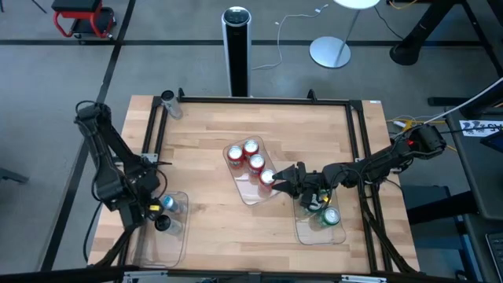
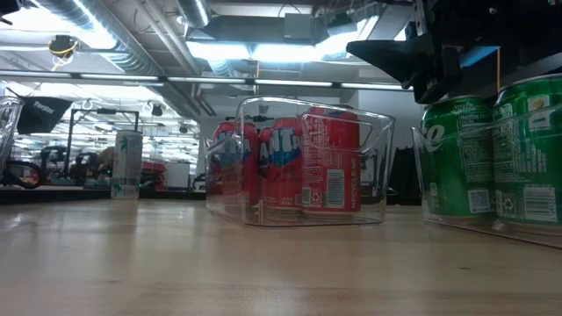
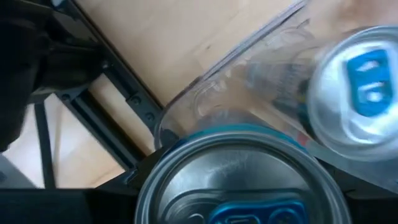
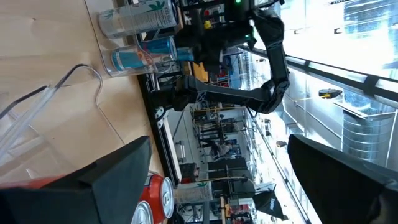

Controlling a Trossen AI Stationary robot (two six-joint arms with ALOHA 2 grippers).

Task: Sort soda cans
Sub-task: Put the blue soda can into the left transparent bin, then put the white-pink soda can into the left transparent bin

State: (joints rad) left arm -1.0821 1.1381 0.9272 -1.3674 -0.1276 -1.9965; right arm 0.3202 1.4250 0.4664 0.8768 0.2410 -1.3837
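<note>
Three red-and-white cans and a fourth stand in the middle clear tray; the low view shows them upright. My right gripper is open beside that fourth can and higher than the can tops, touching nothing; in its wrist view red can tops lie below. Green cans stand in the right tray. My left gripper is at the left tray, holding a blue-tabbed silver can with a second one beside it. Another silver can stands alone at the far left corner.
A black metal frame runs round the table's far and side edges. A tall black-and-silver cylinder and a lamp base stand on the floor beyond the far edge. Bare wood lies between the trays and along the near edge.
</note>
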